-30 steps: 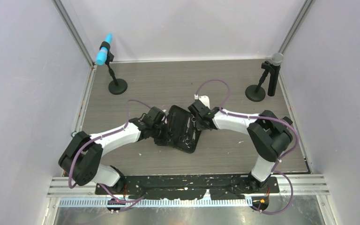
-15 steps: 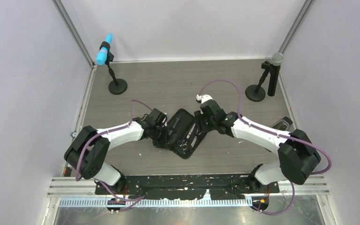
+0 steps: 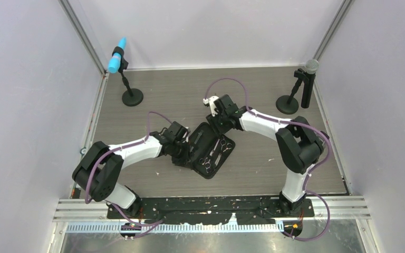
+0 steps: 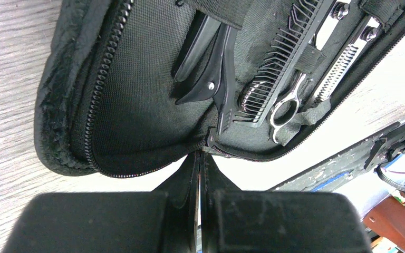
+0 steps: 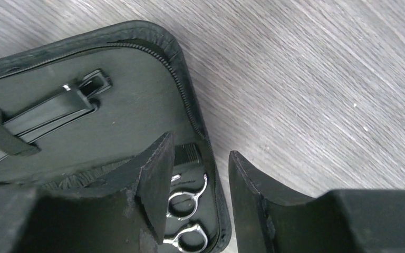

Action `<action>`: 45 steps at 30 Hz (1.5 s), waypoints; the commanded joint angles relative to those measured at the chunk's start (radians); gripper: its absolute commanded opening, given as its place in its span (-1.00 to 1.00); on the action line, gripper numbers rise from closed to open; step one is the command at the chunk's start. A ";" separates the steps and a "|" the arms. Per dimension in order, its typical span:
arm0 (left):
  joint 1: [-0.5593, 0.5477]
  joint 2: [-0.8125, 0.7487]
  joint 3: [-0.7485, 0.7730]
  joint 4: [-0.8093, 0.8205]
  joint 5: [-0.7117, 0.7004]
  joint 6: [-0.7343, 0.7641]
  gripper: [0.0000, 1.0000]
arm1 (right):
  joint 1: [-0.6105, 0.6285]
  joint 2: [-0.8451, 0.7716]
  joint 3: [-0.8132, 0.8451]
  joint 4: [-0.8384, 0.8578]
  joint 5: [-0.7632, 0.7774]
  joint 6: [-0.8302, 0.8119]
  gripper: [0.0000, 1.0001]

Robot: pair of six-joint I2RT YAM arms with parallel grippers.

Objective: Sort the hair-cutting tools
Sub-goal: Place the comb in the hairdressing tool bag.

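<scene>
Top view: flat black fabric zip case (image 3: 209,150) lies open mid-tabletop (image 3: 190,95), between the two arms. All the tools sit inside it; the slim silver ring-handled scissors (image 3: 211,157) show as bright bits on the lining. Left arm (image 3: 137,150) reaches the case's left edge, and right arm (image 3: 258,122) hangs over its far right corner. Blue-tipped microphone on a round black base (image 3: 124,79) stands back left and a grey-headed one (image 3: 301,87) back right, both well apart from the case. Left wrist view: left jaws fully closed, tips pinched on the case's zip rim. On the lining are two short slim black clips (image 4: 211,79) under a strap and the long thin black comb (image 4: 282,58) just beside them. Next come one pair of scissors by its ring handle and a second pair with a toothed blade, all under elastic loops. Right wrist view: right jaws roughly half apart, nothing between them, over the case's corner, with the gap above the zip rim and bare wood-grain. Two silver ring handles show just past the left finger (image 5: 155,182), and one clip is strapped further in.
</scene>
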 commanded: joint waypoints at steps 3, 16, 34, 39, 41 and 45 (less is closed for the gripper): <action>0.005 -0.019 0.030 -0.050 -0.001 0.034 -1.00 | -0.036 0.077 0.077 0.007 -0.116 -0.086 -0.16; 0.005 -0.079 0.014 -0.099 -0.013 0.039 -1.00 | -0.108 0.097 0.009 0.091 -0.018 -0.027 -0.89; 0.021 -0.160 -0.163 -0.160 -0.014 -0.046 -1.00 | -0.185 0.065 -0.038 0.072 0.338 0.203 -0.90; 0.024 -0.250 -0.208 -0.155 -0.074 -0.077 -1.00 | -0.194 0.050 -0.054 0.092 0.292 0.202 -0.89; 0.023 -0.292 -0.206 -0.164 -0.095 -0.067 -1.00 | -0.194 0.024 -0.071 0.124 0.211 0.191 -0.89; 0.022 -0.345 -0.178 -0.210 -0.115 -0.048 -0.72 | -0.194 -0.073 -0.124 0.182 0.060 0.229 -0.53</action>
